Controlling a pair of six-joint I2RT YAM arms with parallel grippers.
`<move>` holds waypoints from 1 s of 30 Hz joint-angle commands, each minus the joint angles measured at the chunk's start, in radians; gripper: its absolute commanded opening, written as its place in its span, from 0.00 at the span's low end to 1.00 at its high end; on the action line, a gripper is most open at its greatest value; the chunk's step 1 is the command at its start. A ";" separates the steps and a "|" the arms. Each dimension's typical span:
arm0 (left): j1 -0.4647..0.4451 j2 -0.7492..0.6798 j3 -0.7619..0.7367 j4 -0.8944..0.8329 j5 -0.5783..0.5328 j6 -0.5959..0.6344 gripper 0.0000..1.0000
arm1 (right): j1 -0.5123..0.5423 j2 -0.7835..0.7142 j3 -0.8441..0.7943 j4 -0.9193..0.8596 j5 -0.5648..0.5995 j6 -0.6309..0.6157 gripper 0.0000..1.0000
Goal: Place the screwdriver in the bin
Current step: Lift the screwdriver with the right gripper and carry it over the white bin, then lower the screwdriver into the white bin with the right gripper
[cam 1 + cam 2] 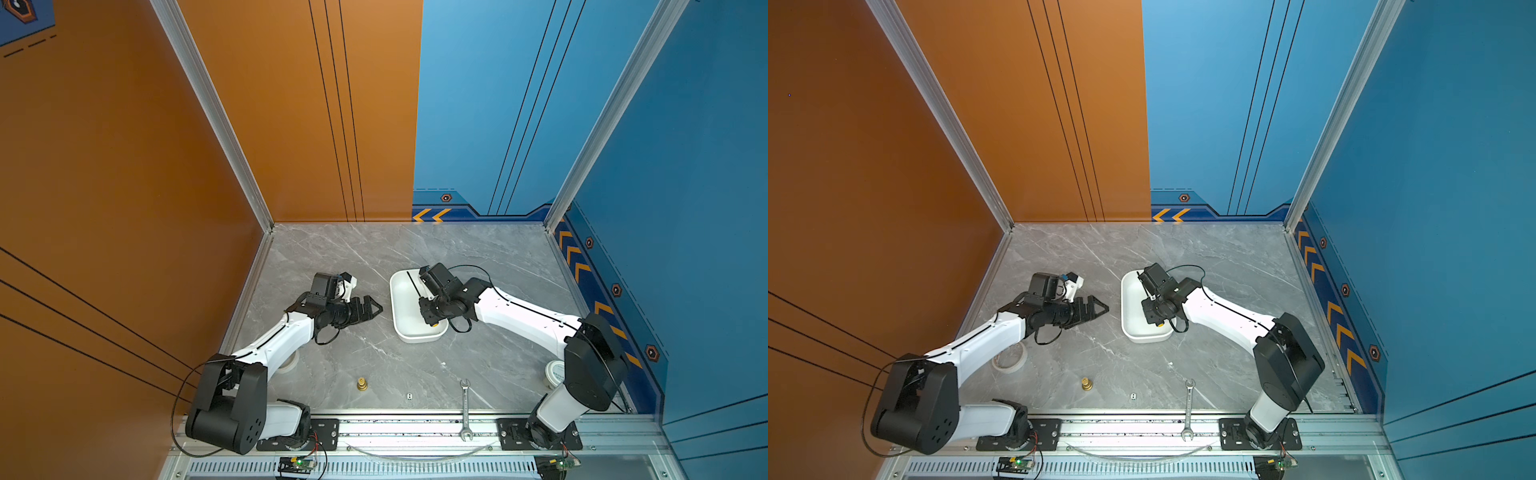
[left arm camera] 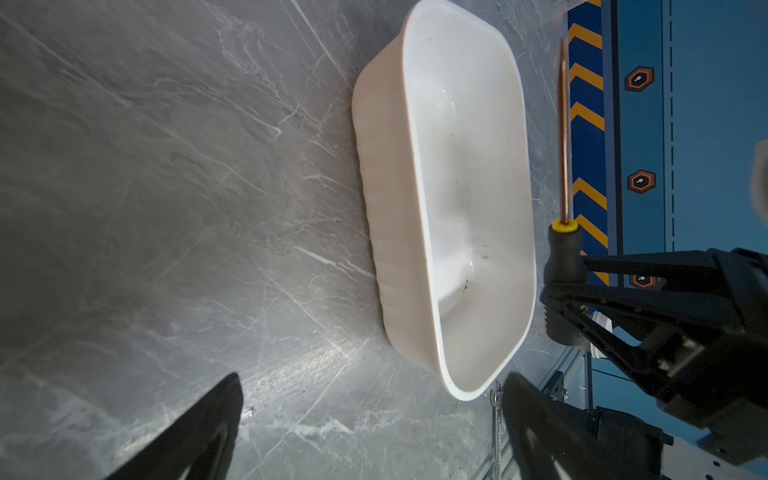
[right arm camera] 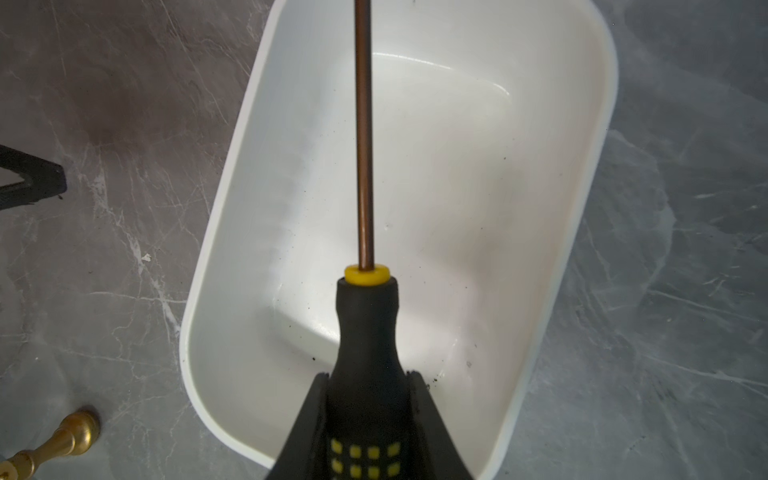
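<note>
Top views hide the grip; the right wrist view shows the right tool (image 3: 368,378) clamped on the screwdriver (image 3: 365,320) handle over the bin (image 3: 582,166). The left tool (image 1: 376,309), at the bin's nine o'clock, gapes wide and empty.

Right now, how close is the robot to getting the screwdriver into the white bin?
Picking up looks done: the right gripper grips the screwdriver by its handle. In hand: the tool hangs above the bin, shaft along its length. Left to do: lower it and let go; the bin holds no tool yet. The left gripper sits open beside the bin.
</note>
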 commanded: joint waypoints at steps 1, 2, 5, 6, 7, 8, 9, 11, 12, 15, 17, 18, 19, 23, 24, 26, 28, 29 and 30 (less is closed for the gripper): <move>0.012 -0.008 -0.005 -0.015 0.011 0.031 0.98 | 0.011 0.023 0.039 0.027 0.008 0.030 0.00; 0.016 -0.009 -0.008 -0.015 0.010 0.031 0.98 | 0.016 0.030 0.041 0.027 0.011 0.033 0.00; 0.020 -0.011 -0.012 -0.014 0.014 0.030 0.98 | 0.025 0.043 0.036 0.030 0.016 0.037 0.00; 0.022 -0.012 -0.012 -0.013 0.015 0.032 0.98 | 0.026 0.046 0.035 0.030 0.019 0.038 0.00; 0.023 -0.012 -0.013 -0.015 0.015 0.033 0.98 | 0.026 0.051 0.034 0.031 0.020 0.042 0.00; 0.024 -0.011 -0.013 -0.015 0.015 0.032 0.98 | 0.026 0.054 0.031 0.030 0.022 0.046 0.00; 0.024 -0.013 -0.013 -0.015 0.015 0.033 0.98 | 0.025 0.058 0.030 0.030 0.025 0.051 0.00; 0.024 -0.014 -0.014 -0.015 0.015 0.032 0.98 | 0.026 0.068 0.029 0.031 0.029 0.062 0.00; 0.026 -0.012 -0.013 -0.015 0.015 0.032 0.98 | 0.026 0.073 0.026 0.030 0.035 0.068 0.00; 0.027 -0.011 -0.013 -0.015 0.015 0.032 0.98 | 0.027 0.091 0.024 0.031 0.047 0.083 0.00; 0.027 -0.011 -0.012 -0.016 0.017 0.031 0.98 | 0.026 0.106 0.029 0.030 0.047 0.088 0.00; 0.027 -0.011 -0.012 -0.017 0.016 0.032 0.98 | 0.024 0.113 0.029 0.030 0.047 0.092 0.00; 0.029 -0.011 -0.011 -0.019 0.016 0.033 0.98 | 0.027 0.117 0.030 0.030 0.049 0.097 0.00; 0.029 -0.012 -0.010 -0.022 0.015 0.034 0.98 | 0.025 0.136 0.035 0.031 0.065 0.121 0.00; 0.028 -0.012 -0.011 -0.023 0.016 0.036 0.98 | 0.026 0.139 0.035 0.029 0.071 0.131 0.00; 0.028 -0.013 -0.011 -0.026 0.014 0.040 0.98 | 0.025 0.140 0.035 0.031 0.086 0.152 0.00; 0.028 -0.014 -0.009 -0.030 0.010 0.042 0.98 | 0.026 0.146 0.036 0.029 0.103 0.176 0.00; 0.028 -0.013 -0.009 -0.030 0.009 0.044 0.98 | 0.025 0.150 0.037 0.030 0.103 0.186 0.00; 0.027 -0.012 -0.009 -0.032 0.008 0.044 0.98 | 0.025 0.156 0.039 0.029 0.102 0.194 0.00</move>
